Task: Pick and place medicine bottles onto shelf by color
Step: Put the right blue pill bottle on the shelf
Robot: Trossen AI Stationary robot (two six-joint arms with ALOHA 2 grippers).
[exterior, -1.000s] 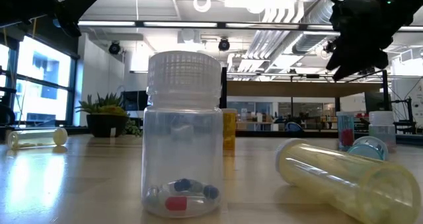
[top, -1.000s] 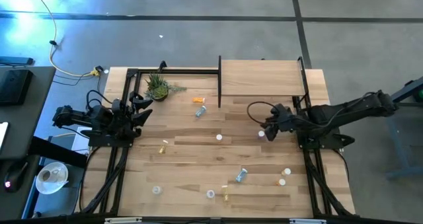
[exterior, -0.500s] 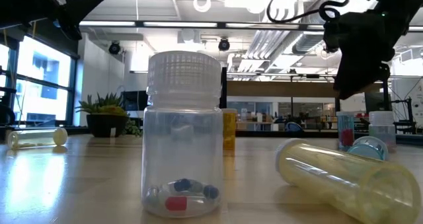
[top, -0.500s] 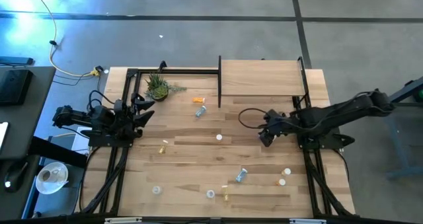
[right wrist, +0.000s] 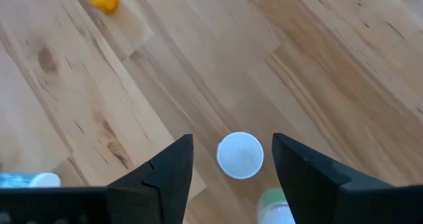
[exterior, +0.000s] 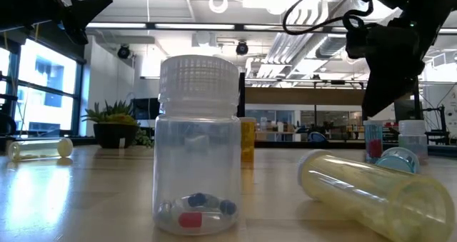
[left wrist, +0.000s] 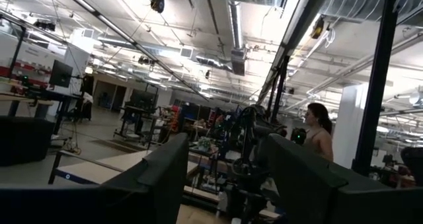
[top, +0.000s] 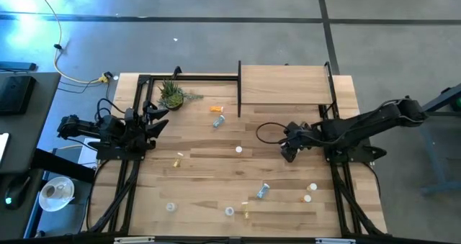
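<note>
Medicine bottles lie scattered on the planked table: an orange one [top: 216,109], a bluish one [top: 218,120], a yellow one [top: 178,158] and several along the near edge. An upright white-capped bottle [top: 238,150] stands mid-table. My right gripper [top: 288,149] hangs open above the table just right of it, pointing steeply down. In the right wrist view the white cap [right wrist: 240,155] shows between my open fingers [right wrist: 231,143], which stand clear above it. The shelf [top: 284,86] stands at the far right, bare. My left gripper [top: 160,113] waits open at the left edge.
A small potted plant [top: 171,94] stands at the far left. A pale green-white thing [right wrist: 276,207] lies close under my right fingers. In the low view a clear bottle [exterior: 199,145] and a lying yellow bottle [exterior: 371,188] stand near the front edge.
My right gripper has come down toward the table and a little toward the left edge, tipping more steeply downward. It has stayed open. No bottle has moved.
</note>
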